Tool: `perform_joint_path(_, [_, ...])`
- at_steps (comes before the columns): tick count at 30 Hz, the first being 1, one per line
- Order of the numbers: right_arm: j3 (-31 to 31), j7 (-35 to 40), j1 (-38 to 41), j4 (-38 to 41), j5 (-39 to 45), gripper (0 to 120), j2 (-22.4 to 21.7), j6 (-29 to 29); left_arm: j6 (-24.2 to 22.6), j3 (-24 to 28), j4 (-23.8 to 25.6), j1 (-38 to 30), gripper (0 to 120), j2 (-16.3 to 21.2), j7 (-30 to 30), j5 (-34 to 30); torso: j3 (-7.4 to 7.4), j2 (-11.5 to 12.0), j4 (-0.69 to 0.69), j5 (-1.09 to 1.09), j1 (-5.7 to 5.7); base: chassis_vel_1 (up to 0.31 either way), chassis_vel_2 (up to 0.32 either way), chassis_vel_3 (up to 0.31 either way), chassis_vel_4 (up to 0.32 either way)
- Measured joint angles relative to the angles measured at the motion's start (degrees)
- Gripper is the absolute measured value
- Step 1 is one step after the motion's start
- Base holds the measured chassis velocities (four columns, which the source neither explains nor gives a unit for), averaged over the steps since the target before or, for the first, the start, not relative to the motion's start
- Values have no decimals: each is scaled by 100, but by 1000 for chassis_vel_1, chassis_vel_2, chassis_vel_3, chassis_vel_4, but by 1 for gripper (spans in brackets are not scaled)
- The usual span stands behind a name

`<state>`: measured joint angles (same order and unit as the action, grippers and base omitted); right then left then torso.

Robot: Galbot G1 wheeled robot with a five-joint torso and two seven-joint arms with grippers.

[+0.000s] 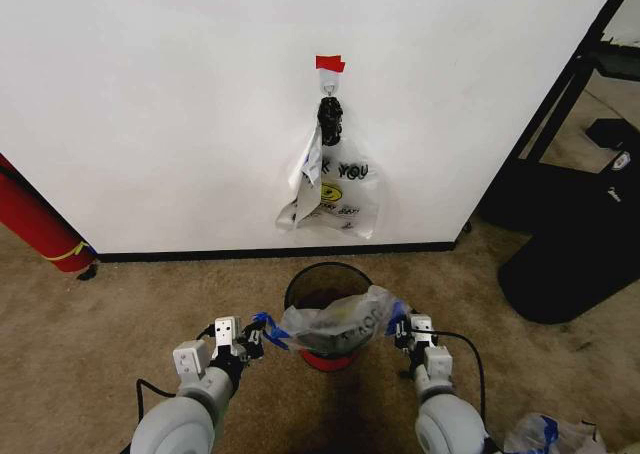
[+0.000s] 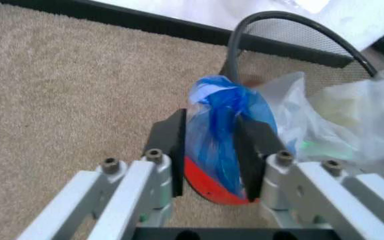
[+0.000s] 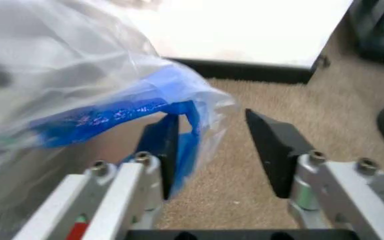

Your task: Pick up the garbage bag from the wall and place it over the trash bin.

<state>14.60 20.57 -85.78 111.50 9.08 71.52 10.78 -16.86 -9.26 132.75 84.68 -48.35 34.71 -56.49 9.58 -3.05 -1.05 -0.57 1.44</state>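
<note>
The garbage bag [image 1: 336, 320], see-through with blue handles, is stretched over the near rim of the trash bin [image 1: 312, 278], a black mesh basket with a red base, standing on the carpet below the wall [image 1: 150, 94]. My left gripper [image 1: 250, 340] is at the bin's left side, partly open around the bag's blue handle [image 2: 217, 125]. On the bin's right side my right gripper [image 1: 405, 328] is open [image 3: 215, 145]. The other blue handle [image 3: 178, 130] drapes over one of its fingers [image 3: 165, 150].
A second smiley "THANK YOU" bag [image 1: 335, 189] hangs from a hook under red tape [image 1: 329, 64]. A red cylinder [image 1: 35, 224] leans at the left. A big black rounded object [image 1: 575, 264] and a black frame stand at the right. Another plastic bag [image 1: 545, 436] lies beside my right arm.
</note>
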Motion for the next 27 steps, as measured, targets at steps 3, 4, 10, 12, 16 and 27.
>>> perform_joint_path(3, [117, -170, -378, 151, -415, 54, -63, -211, -102, -77, 262, 337, 45, 53, 28, 191, 0, 0, 1, -1, 0, 0, 0, 0, 0])
perform_joint_path(4, [150, -214, -523, 160, -515, 59, -72, -309, -191, -101, 347, 510, 50, 71, 71, 307, 0, 0, 0, 0, 0, 0, 0, 0, 0])
perform_joint_path(10, [287, -342, -1069, 253, -707, 79, -124, -749, -407, -226, 635, 1142, 70, 86, 204, 746, 0, 0, 0, 0, 0, 0, 0, 0, 0])
perform_joint_path(12, [358, -405, -1223, 307, -753, 89, -134, -971, -413, -261, 723, 1319, 78, 69, 221, 892, 0, 0, 1, 0, 0, 0, 0, 0, 0])
perform_joint_path(16, [507, -520, -1368, 420, -763, 98, -112, -1340, -252, -294, 833, 1427, 89, 30, 227, 984, 0, 0, 1, 0, 0, 0, 0, 0, 0])
perform_joint_path(27, [1281, -1250, -1632, 905, -702, 100, 423, -2845, 608, -730, 918, 1050, 100, 286, -857, 1724, 1, 0, 1, -1, 0, 0, 0, 0, 0])
